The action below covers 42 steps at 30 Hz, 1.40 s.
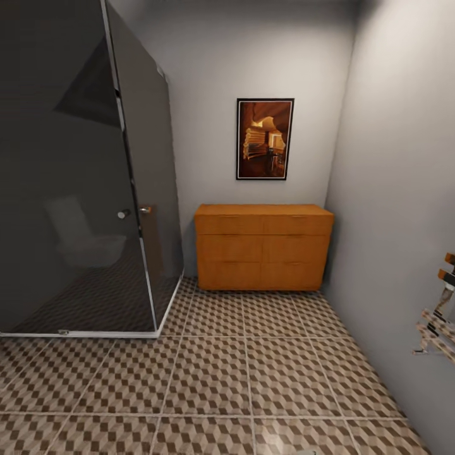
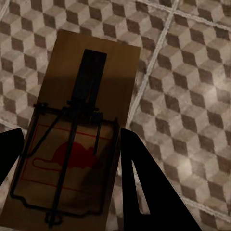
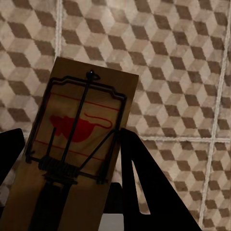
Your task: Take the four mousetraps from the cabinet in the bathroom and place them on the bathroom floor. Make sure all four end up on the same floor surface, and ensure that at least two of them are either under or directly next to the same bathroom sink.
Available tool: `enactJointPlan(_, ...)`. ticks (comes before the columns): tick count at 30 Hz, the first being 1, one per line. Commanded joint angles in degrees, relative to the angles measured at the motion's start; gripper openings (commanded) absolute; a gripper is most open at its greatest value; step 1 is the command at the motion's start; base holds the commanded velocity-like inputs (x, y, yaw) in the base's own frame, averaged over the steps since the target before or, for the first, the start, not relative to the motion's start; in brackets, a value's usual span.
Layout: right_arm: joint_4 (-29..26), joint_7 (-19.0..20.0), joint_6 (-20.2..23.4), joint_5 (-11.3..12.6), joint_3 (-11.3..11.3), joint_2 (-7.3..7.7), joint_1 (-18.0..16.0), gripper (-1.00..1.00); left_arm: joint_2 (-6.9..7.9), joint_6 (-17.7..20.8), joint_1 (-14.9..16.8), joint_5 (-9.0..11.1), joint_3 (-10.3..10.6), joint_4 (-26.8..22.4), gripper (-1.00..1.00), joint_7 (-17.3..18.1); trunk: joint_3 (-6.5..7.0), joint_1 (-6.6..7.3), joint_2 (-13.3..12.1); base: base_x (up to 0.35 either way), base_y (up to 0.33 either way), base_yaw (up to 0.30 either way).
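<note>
**Two traps in hand, none yet seen on the floor**

- Left wrist view: one mousetrap [image 2: 72, 134] sits between the dark fingers of the left hand [image 2: 67, 159], which is clenched on its board. It hangs above the bathroom floor [image 2: 192, 96], not touching the tiles as far as I can judge.
- Long axis runs along the fingers. Red-mark end with the wire frame lies near the hand; the dark flat bar points away, toward roughly 12–1 o'clock in that picture.
- Right wrist view: a second mousetrap [image 3: 79, 154] is grasped the same way by the right hand [image 3: 67, 159], above the tiles. Long axis again along the fingers, but turned round: the wire loop and red mark lie outward, toward 12–1 o'clock, and the dark bar lies back toward the wrist.
- Head view: the cabinet [image 1: 263, 246] stands against the far wall at 12 o'clock, its drawers looking closed. A dark glass shower enclosure [image 1: 82, 177] at 10 o'clock. A framed picture [image 1: 265, 139] above the cabinet.
- Progress, as a judgement: two traps fetched, both unplaced. The other two unaccounted for. No sink sighted, so the placing spot remains to be reached.
</note>
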<state>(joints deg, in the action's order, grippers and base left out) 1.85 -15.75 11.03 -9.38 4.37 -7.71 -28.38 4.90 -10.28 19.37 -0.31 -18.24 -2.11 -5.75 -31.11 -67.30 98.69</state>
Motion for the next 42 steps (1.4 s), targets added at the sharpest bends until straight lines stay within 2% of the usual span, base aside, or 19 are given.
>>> enactJointPlan(1,0.1,-0.2,0.1,-0.5,0.5,0.05,-0.1,-1.00,-0.01,0.1,0.0,0.1,-0.2,-0.3,-1.00,0.0,-0.06,0.01,0.0,0.000,0.000,0.273)
enactJointPlan(8,0.1,-0.2,0.1,-0.6,0.5,0.50,-0.1,-1.00,-0.02,1.7,0.0,0.0,-0.3,-0.9,-1.00,0.0,-0.06,0.01,0.0,0.000,0.000,0.273)
enactJointPlan(28,0.1,-0.4,0.1,-0.6,0.4,0.53,-0.1,-1.00,0.02,1.4,0.0,0.0,-0.6,-1.0,-1.00,0.0,-0.06,0.01,0.0,0.000,0.000,0.273)
enactJointPlan(35,0.1,-0.5,0.1,-0.6,0.4,0.51,-0.1,-1.00,0.02,1.4,0.0,1.8,-0.5,-1.0,-1.00,0.0,-0.06,0.01,0.0,0.000,0.000,0.273)
enactJointPlan(42,0.1,-0.4,0.1,-0.6,0.4,0.56,-0.1,-1.00,0.02,1.4,0.0,2.1,-0.5,-1.0,-1.00,0.0,-0.06,0.01,0.0,0.000,0.000,0.273)
